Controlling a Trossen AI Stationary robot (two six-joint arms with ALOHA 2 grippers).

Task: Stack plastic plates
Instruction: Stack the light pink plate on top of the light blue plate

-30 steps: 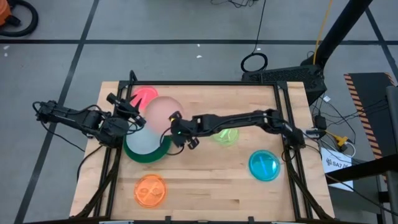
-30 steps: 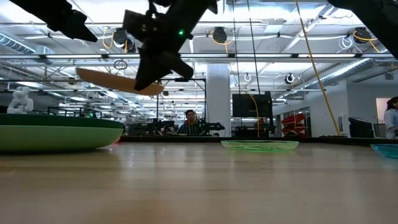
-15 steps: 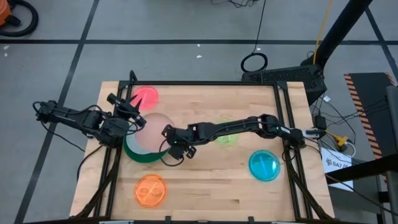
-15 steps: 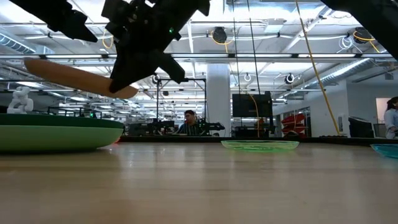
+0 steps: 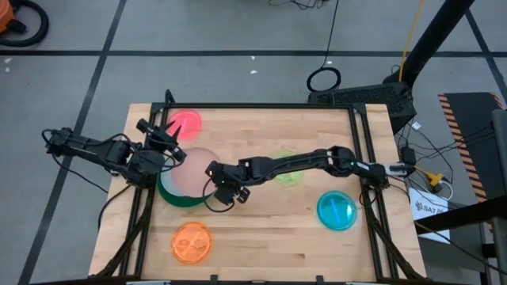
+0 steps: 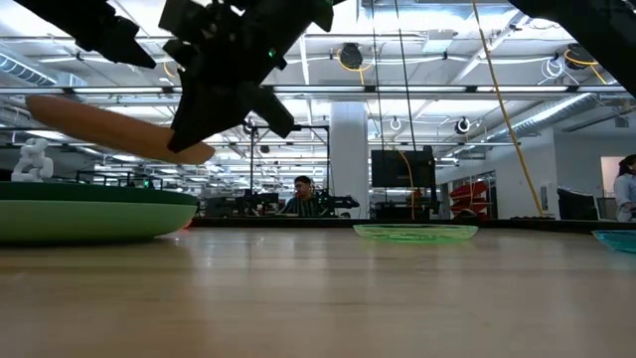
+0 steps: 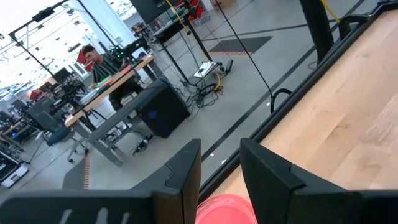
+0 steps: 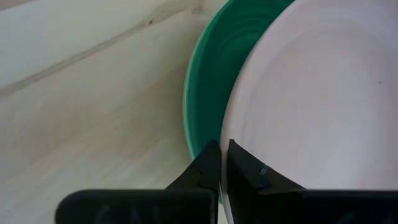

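My right gripper (image 5: 214, 180) is shut on a salmon plate (image 5: 192, 162) and holds it in the air above the green plates (image 5: 184, 198) stacked at the table's left. In the low view the salmon plate (image 6: 104, 129) slants over the green stack (image 6: 89, 211). My left gripper (image 5: 173, 146) hovers open at the stack's far left side, and the red-pink plate (image 7: 227, 208) shows between its fingers. The red-pink plate (image 5: 186, 123), a translucent lime plate (image 5: 287, 174), a blue plate (image 5: 337, 210) and an orange plate (image 5: 192, 242) lie flat on the wood. My right gripper pinches the salmon plate by its rim (image 8: 231, 134), on the side toward the table's right, between the two fingertips (image 8: 208, 163). The fingers come slanting down from the right. The plate is lifted clear and tilted, its free side higher (image 6: 40, 104).
The lime plate (image 6: 415, 232) sits mid-table and the blue plate's edge (image 6: 616, 237) shows at the right. The table's frame rails (image 5: 360, 158) run along both sides. Bare wood lies in the middle and near right. A person sits at a desk behind the table (image 6: 303, 194).
My right gripper has carried the salmon plate toward the table's left and near edge, from beside the red-pink plate to over the green stack, and slightly down. The plate has tipped more steeply. The gripper stays shut on it.
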